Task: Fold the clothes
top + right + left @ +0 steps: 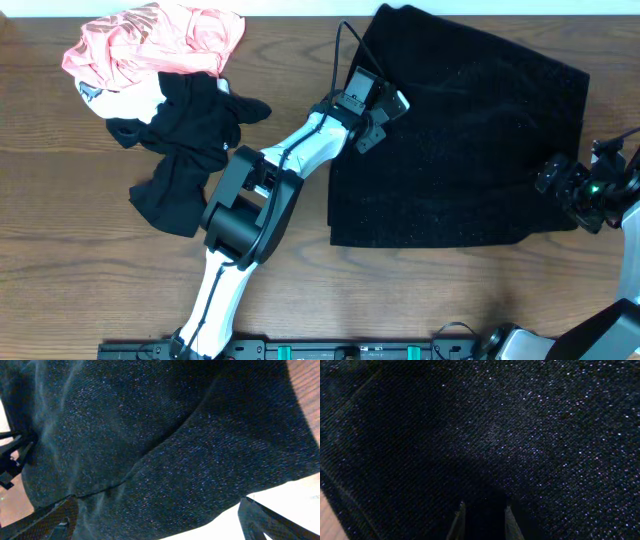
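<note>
A large black speckled garment (470, 140) lies spread flat on the right half of the table. My left gripper (385, 105) is at its upper left edge. In the left wrist view the fingers (484, 521) stand close together, part open over the black cloth (520, 435). My right gripper (560, 185) is at the garment's right edge. In the right wrist view its fingers (157, 520) are wide apart, with the cloth (165, 445) lying between and beyond them.
A pile of clothes sits at the far left: a pink garment (150, 40) on top and a crumpled black one (185, 150) below it. The wooden table (80, 260) shows around both. A rail (300, 350) runs along the front edge.
</note>
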{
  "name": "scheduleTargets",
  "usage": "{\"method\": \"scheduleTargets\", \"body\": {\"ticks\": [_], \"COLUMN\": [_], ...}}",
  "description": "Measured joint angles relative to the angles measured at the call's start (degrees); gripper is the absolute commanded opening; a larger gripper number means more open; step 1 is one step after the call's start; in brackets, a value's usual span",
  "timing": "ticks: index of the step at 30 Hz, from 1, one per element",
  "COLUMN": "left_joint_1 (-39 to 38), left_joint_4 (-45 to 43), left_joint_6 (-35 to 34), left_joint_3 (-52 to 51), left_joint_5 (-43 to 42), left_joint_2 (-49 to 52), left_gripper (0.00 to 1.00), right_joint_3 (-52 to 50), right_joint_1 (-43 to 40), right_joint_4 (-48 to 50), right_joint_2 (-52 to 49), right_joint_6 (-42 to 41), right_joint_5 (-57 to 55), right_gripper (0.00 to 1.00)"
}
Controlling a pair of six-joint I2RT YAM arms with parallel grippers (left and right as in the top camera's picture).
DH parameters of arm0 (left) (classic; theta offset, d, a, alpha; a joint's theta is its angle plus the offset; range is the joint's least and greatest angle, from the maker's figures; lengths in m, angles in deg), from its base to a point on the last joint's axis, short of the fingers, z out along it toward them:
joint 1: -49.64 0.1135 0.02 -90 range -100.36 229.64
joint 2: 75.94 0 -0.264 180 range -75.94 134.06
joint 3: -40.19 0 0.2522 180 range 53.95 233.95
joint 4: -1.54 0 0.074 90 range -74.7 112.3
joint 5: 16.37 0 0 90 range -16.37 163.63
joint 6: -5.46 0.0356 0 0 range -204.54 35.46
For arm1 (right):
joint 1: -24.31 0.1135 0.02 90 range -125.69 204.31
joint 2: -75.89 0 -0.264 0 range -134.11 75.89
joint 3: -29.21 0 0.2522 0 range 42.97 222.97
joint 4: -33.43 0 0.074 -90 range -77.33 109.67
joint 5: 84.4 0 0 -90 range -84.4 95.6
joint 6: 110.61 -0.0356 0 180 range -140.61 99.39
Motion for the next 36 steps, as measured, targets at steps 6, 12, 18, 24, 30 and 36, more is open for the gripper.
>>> {"method": "scheduleTargets", "body": {"ticks": [6, 12, 18, 24, 30, 36], "left_joint_1": [0.7, 2.9, 5.9, 8.5, 10.8, 13.2], "left_joint_4": [0.0, 0.0, 3.1, 4.8, 11.3, 18.2], "left_joint_6": [0.0, -0.4, -6.0, -13.3, -23.0, -29.9], "left_joint_3": [-0.2, -1.3, -2.1, -2.9, -2.8, -2.8], "left_joint_5": [1.2, 1.0, 0.9, 0.7, 1.2, 1.6], "left_joint_2": [0.0, -0.3, -1.3, -2.1, -2.9, -4.0], "left_gripper": [0.27, 0.26, 0.25, 0.21, 0.21, 0.21], "right_joint_3": [0.0, 0.0, 0.0, 0.0, 0.0, 0.0], "right_joint_1": [0.0, 0.0, 0.0, 0.0, 0.0, 0.1], "right_joint_4": [0.0, 0.1, 0.5, 0.7, 0.7, 0.8], "right_joint_2": [0.0, 0.0, 0.0, 0.0, 0.0, 0.0], "right_joint_6": [0.0, 0.0, 0.0, 0.0, 0.0, 0.0], "right_joint_5": [0.0, 0.0, 0.0, 0.0, 0.0, 0.0], "right_gripper": [0.99, 0.99, 0.99, 0.99, 0.99, 0.99]}}
